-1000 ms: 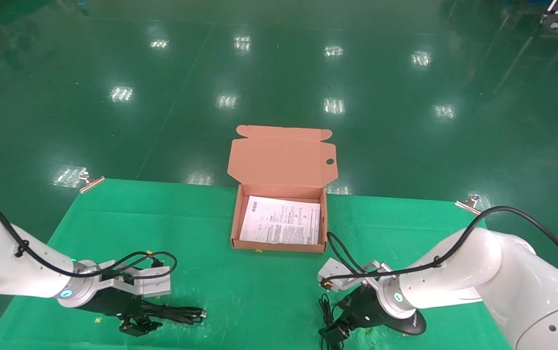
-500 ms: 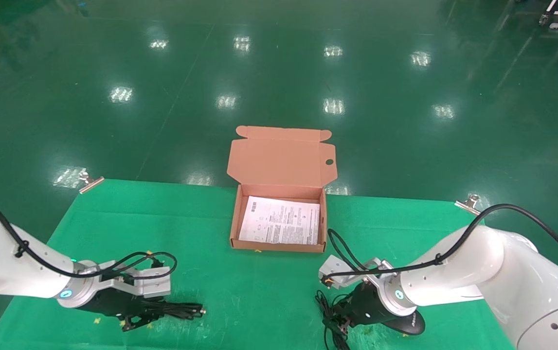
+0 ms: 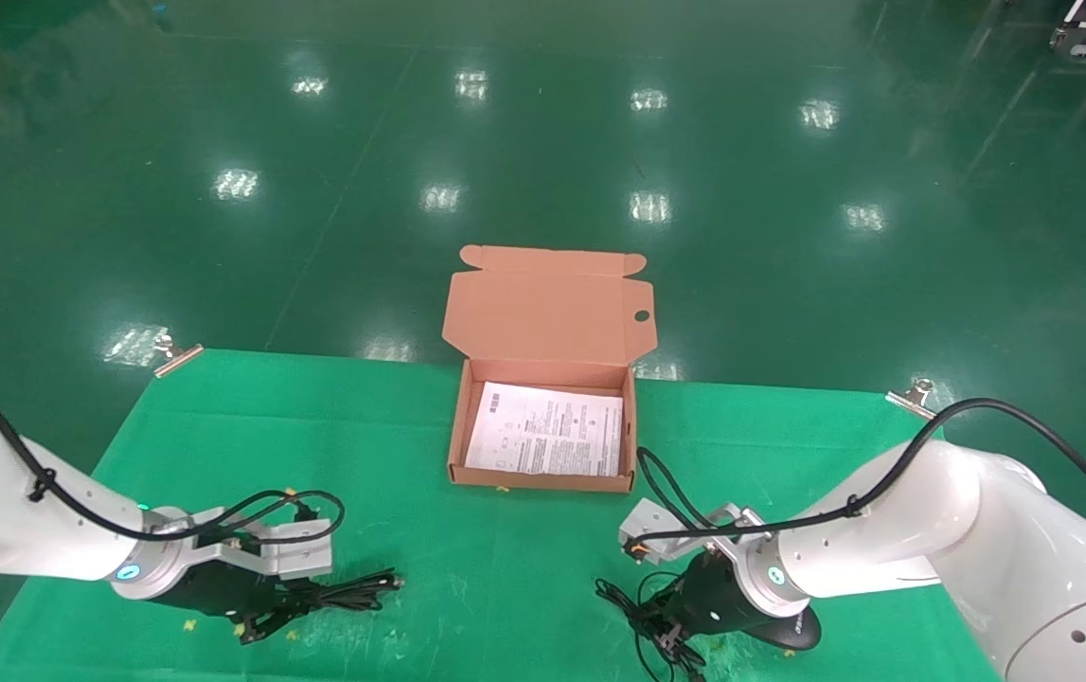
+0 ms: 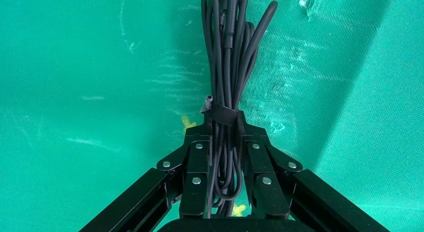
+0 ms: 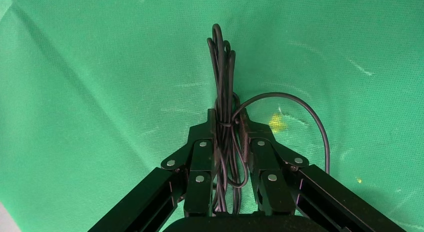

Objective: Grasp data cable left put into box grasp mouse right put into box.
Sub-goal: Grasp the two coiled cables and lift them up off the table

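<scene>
The desk (image 3: 410, 426) carries the open box (image 3: 543, 478) at its far middle, printed sheet showing. Near the front edge, the left pincer (image 4: 224, 142) is clamped on the data cable (image 4: 227, 67) at its tie band. The right pincer (image 5: 230, 142) is clamped on the mouse's coiled cord (image 5: 223, 72), while the mouse (image 3: 793, 633) itself lies on the cloth under the wrist. To do this well, lift the left bundle level so its plug end clears the box wall; the mouse will likely dangle, so raise slowly.
</scene>
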### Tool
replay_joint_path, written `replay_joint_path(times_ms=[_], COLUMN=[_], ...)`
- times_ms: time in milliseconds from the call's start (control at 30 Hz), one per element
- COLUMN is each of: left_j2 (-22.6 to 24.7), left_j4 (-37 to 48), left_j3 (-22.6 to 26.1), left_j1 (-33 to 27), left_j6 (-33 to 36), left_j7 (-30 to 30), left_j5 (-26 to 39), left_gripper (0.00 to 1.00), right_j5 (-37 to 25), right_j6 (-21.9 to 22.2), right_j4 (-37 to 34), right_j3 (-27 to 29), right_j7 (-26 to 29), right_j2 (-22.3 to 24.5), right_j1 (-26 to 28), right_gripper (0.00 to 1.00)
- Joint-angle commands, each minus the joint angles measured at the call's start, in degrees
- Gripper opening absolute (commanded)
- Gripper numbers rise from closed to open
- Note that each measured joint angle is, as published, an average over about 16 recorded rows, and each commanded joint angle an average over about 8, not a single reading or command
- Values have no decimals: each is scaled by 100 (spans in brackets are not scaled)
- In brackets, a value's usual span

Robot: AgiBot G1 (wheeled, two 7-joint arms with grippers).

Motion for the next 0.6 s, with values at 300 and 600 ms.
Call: replay_joint_path(times_ms=[300, 600], left_j2=[-391, -921], left_j4=[-409, -1480], left_j3=[-26, -105], left_j1=[-115, -266], left_j6=[449, 819], left_j7=[29, -324], left_j5=[-69, -57], left_gripper=[0, 0], right_j5=[7, -236], right_j6=[-318, -463], right_j4=[561, 2388], right_j3=[83, 329], right_j7=[424, 1585], right_j2=[501, 1603], right_j1=[195, 365], right_gripper=[0, 0])
